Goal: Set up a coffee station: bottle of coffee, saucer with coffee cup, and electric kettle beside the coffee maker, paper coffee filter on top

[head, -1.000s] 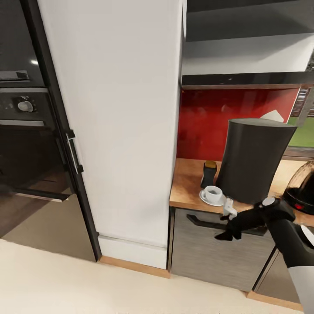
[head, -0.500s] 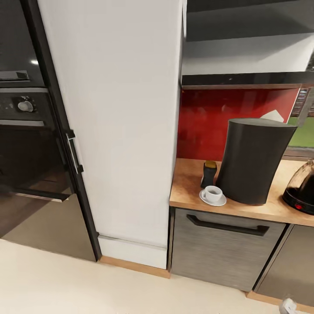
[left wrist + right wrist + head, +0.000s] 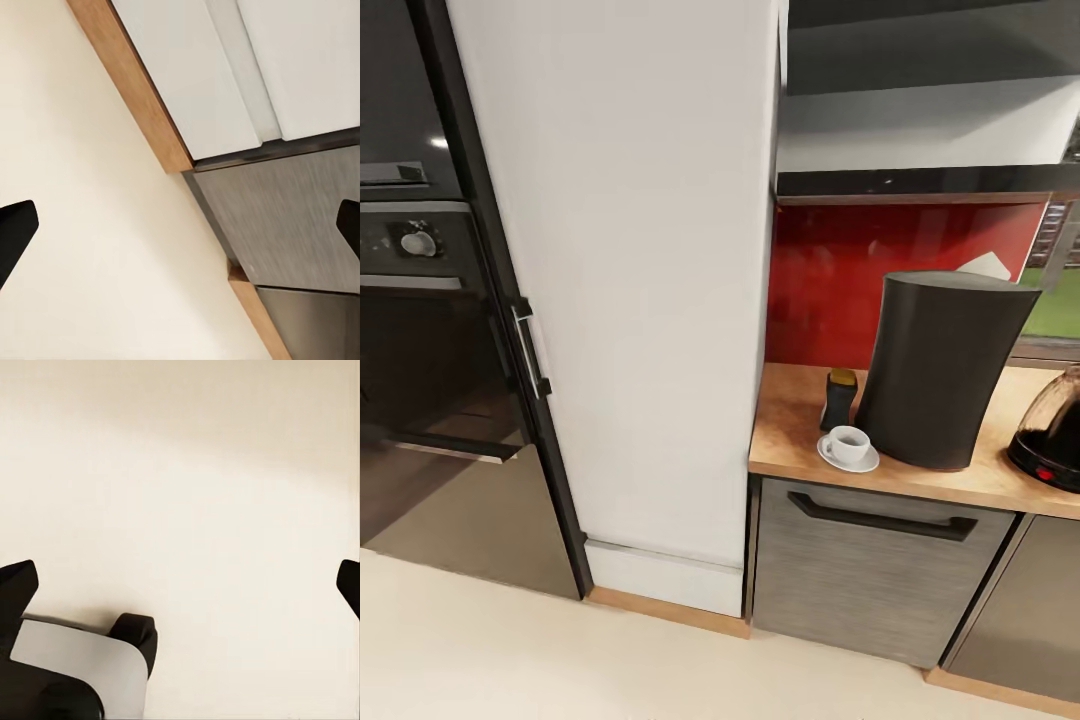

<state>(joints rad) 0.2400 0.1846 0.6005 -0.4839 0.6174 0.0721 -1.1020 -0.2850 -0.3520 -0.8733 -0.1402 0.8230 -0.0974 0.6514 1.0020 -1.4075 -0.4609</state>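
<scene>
On the bench (image 3: pixel 790 440), the coffee cup (image 3: pixel 848 443) is sitting on the saucer (image 3: pixel 860 464), touching the coffee maker (image 3: pixel 940 365). Both claws, left (image 3: pixel 180 232) and right (image 3: pixel 180 585), are hanging released; the paper coffee filter (image 3: pixel 988 266) is perhaps peeking out on top.

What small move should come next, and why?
Probably none beyond a final check: the coffee cup sits on the saucer, the bottle of coffee and electric kettle flank the coffee maker, and the paper coffee filter lies on top.
</scene>
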